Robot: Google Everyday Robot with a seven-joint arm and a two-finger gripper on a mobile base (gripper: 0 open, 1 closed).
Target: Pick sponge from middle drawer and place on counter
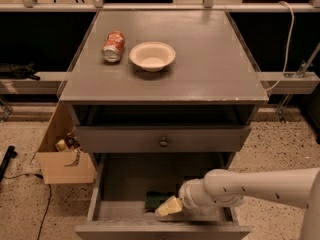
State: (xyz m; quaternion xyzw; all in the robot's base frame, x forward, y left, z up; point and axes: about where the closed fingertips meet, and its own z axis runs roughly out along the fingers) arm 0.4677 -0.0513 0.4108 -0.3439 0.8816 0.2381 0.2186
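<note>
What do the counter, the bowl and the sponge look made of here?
Counter: probably painted wood; matte grey with pale chips along the front edge. Bowl: smooth cream, paper or plastic, hard to say. Sponge: dark green scrub face, partly hidden behind the claw, which is low in the middle drawer, right at it.
</note>
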